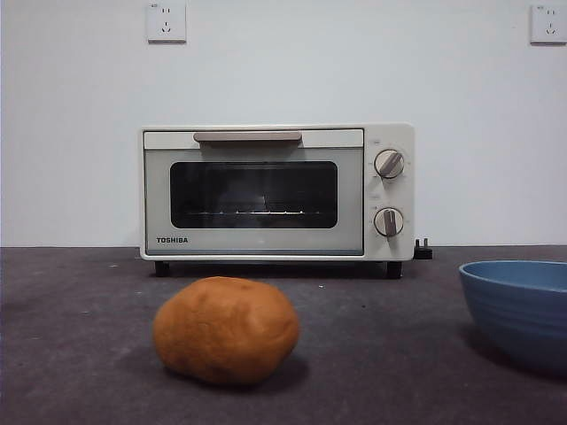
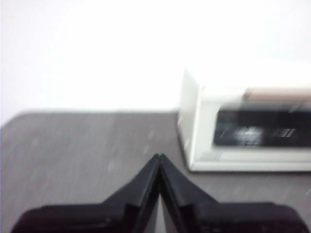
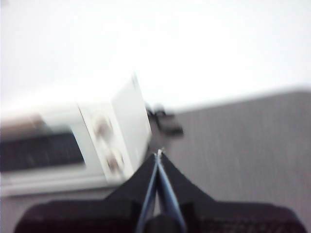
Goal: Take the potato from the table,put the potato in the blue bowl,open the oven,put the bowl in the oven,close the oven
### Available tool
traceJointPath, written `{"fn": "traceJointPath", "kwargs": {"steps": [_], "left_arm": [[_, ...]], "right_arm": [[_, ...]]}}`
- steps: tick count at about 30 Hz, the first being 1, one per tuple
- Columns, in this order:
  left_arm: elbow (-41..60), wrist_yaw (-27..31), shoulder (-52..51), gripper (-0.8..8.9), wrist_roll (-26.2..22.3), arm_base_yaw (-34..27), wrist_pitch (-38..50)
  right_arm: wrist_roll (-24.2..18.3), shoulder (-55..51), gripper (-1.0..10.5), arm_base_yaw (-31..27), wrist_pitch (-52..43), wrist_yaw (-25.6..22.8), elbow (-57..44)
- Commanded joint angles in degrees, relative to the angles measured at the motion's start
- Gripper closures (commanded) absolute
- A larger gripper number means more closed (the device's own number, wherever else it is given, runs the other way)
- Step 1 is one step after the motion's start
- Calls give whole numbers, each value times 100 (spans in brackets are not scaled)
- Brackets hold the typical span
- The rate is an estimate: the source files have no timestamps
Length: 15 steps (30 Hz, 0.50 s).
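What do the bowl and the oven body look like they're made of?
The blue bowl: probably glazed ceramic or plastic, matte slate blue with faint horizontal ridges. The oven: likely painted metal, smooth cream-white, with a dark glass window.

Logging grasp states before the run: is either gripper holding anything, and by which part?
Nothing is held. The left gripper and right gripper are both shut on nothing; the orange-brown potato lies untouched on the dark grey table.
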<state>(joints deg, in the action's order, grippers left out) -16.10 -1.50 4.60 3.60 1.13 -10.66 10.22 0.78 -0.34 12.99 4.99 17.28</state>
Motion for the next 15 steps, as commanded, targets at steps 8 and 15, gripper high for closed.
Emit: {"fn": "traceJointPath", "kwargs": {"steps": [8,15], "left_arm": [[-2107,-216,754,819,540,-17,-616],[-3523,-516,1541,818,872,-17,-1598]], "right_arm": [[74,566,952,0,192,474,1967],[74,1788,954,0,1399,931,3473]]}}
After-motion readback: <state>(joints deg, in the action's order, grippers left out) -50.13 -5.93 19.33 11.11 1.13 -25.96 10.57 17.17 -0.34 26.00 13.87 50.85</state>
